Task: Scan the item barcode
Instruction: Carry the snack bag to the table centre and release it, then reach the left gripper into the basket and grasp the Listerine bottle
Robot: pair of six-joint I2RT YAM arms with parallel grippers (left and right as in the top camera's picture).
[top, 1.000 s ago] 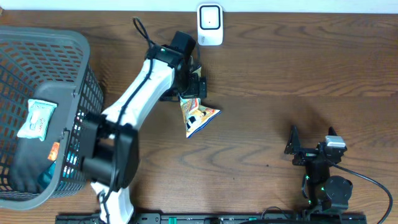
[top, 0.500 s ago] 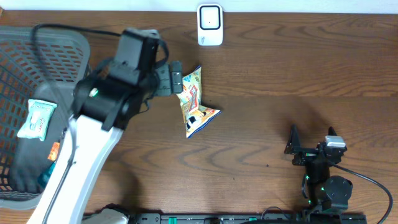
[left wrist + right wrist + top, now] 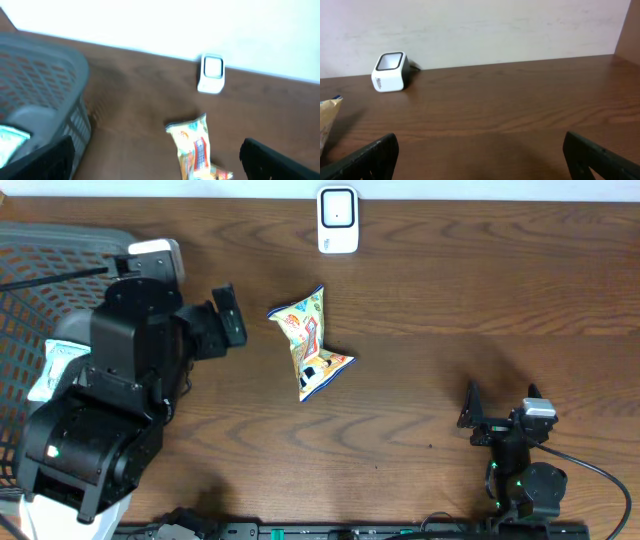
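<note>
**Packet loose on the table, both grippers empty**

The snack packet (image 3: 310,345) lies crumpled on the table (image 3: 450,290), free of either arm. It sits in front of the scanner (image 3: 338,220), which stands at the far edge, and the two are clearly apart. The left gripper (image 3: 222,328) is rising away from the packet, on the basket (image 3: 100,242) side, with its jaws spread wide and nothing between them. The right gripper (image 3: 500,408) sits well away at the near right, equally wide open and equally empty.

The left arm is moving away from the packet, though for a pick-up it would be the natural choice since it is much the nearer. A good grasp would take the packet by a sealed end or a flat edge, not across its puffy middle, so the printed face stays smooth and uncovered. No barcode shows in any view (it may be on the underside), so the fingers should keep clear of both broad faces until it is found. Once lifted, the packet wants turning so the code faces the scanner's dark window, held flat and steady just in front of it. Squeezing hard would wrinkle the foil and could spoil the read. The white pack (image 3: 55,370) in the basket needs no attention.
</note>
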